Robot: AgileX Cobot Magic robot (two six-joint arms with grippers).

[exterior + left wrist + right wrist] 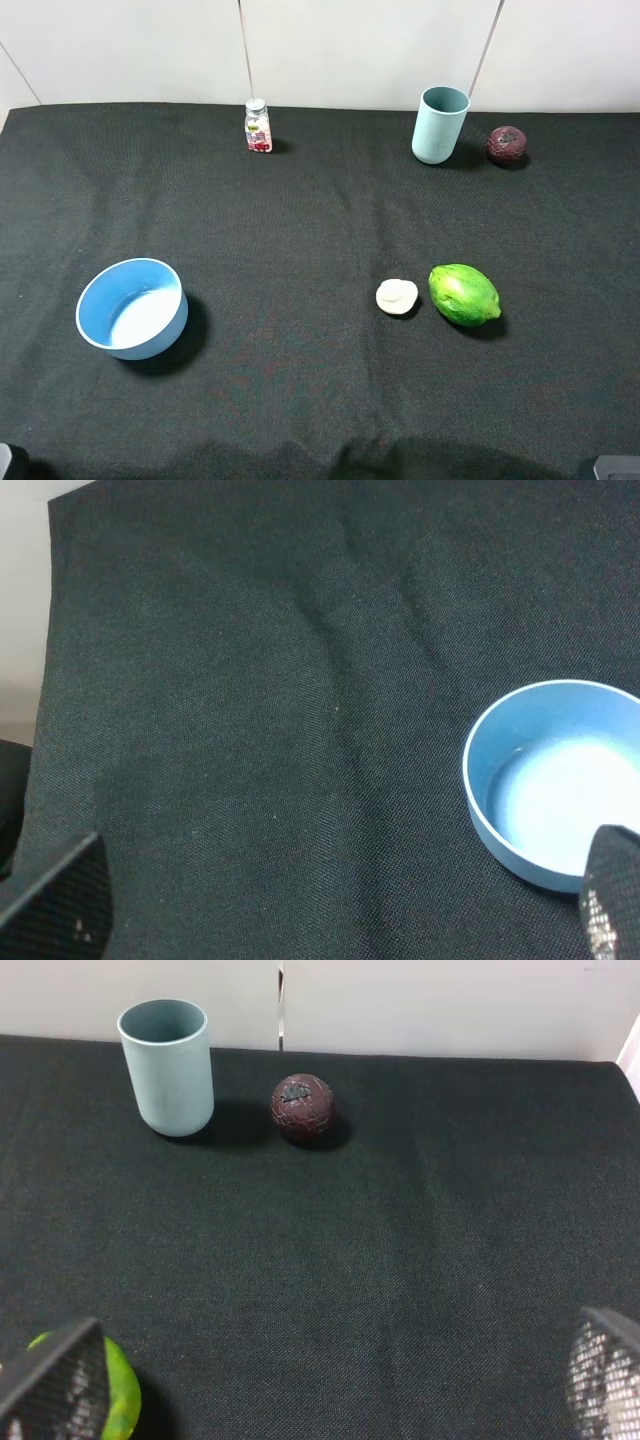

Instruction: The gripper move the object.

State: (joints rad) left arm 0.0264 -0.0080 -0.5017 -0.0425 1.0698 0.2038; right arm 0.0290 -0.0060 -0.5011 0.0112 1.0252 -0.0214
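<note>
Object point(507, 145) sits far-right on bench point(300, 200), just beside cup point(439, 124), not touching. Round, no long axis, any approach angle works. Right pincer point(330, 1380) spread, empty; object straight ahead of it, well apart, clear path. Left pincer point(340, 900) spread too, over bowl point(550, 780) side, far off. Right arm nearer, likely does reach.

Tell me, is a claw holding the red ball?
No. Both claws are open and empty. The red ball sits alone on the cloth beside the cup, far from the right claw. The left claw is near the bowl.
</note>
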